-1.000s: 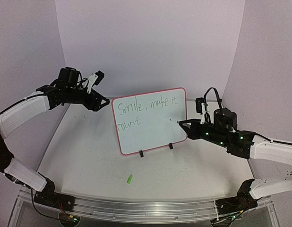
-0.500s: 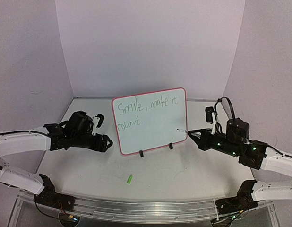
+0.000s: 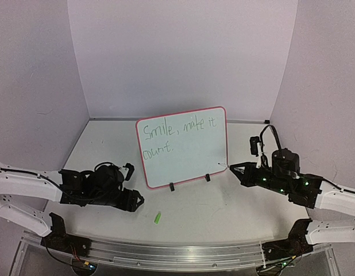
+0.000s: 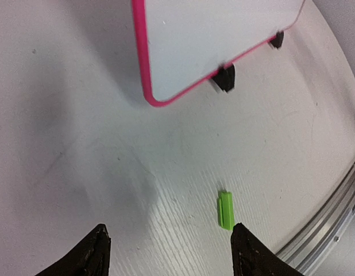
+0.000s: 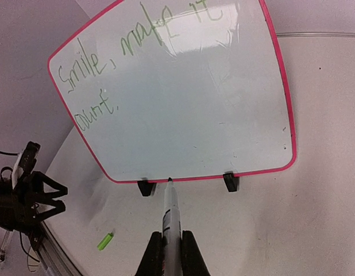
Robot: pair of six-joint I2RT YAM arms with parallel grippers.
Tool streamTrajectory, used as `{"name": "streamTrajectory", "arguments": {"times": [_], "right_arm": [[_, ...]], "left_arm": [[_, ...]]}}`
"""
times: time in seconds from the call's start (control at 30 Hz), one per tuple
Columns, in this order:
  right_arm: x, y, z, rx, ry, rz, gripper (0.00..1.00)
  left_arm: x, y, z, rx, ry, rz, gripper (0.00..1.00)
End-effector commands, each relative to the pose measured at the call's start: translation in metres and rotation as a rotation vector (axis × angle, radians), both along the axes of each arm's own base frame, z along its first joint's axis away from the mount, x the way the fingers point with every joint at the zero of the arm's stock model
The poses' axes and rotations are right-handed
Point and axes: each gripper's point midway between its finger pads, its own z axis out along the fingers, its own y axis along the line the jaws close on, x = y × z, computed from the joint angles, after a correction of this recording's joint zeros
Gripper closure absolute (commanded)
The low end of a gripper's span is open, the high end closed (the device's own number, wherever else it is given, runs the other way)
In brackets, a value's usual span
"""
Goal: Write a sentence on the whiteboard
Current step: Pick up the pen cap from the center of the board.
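The whiteboard [image 3: 186, 155] with a red-pink rim stands tilted on two black clip feet at mid-table. The sentence [image 3: 177, 131] in green reads "Smile, make it count." in two lines. Both show in the right wrist view: the whiteboard [image 5: 183, 121], the sentence [image 5: 131, 49]. My right gripper [image 3: 239, 171] is shut on a marker [image 5: 170, 207], tip just off the board's lower right corner. My left gripper [image 3: 134, 201] is open and low over the table, left of the board. A green marker cap [image 4: 225, 210] lies by its right fingertip.
The green cap also shows in the top view [image 3: 158, 218], in front of the board. The board's lower left corner [image 4: 160, 98] is ahead of the left gripper. A metal rail [image 3: 166, 250] runs along the near edge. Purple walls close in the back and sides.
My left arm has dropped from beside the board's upper left edge to the table near the green cap. My right gripper has drawn the marker back and down from the board's face.
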Motion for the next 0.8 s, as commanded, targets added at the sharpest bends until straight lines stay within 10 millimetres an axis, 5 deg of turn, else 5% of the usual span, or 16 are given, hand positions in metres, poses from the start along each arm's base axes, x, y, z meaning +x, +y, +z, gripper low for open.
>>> {"name": "streamTrajectory", "arguments": {"times": [0.0, 0.17, 0.33, 0.57, 0.77], "right_arm": [[0.005, 0.005, -0.002, -0.001, 0.021, -0.007, 1.00], [0.007, 0.011, -0.007, -0.006, 0.049, 0.007, 1.00], [0.006, 0.012, -0.005, 0.001, 0.047, 0.011, 1.00], [0.006, 0.005, -0.004, 0.010, 0.036, -0.017, 1.00], [0.006, 0.005, -0.007, 0.006, 0.042, -0.019, 1.00]], "left_arm": [[-0.022, -0.027, -0.012, 0.054, 0.025, -0.011, 0.29], [-0.046, -0.068, -0.032, 0.169, 0.036, -0.101, 0.27], [-0.045, -0.087, -0.050, 0.245, 0.036, -0.114, 0.33], [-0.048, -0.086, -0.062, 0.284, 0.070, -0.108, 0.56], [-0.052, -0.081, -0.068, 0.309, 0.089, -0.117, 0.64]]}}
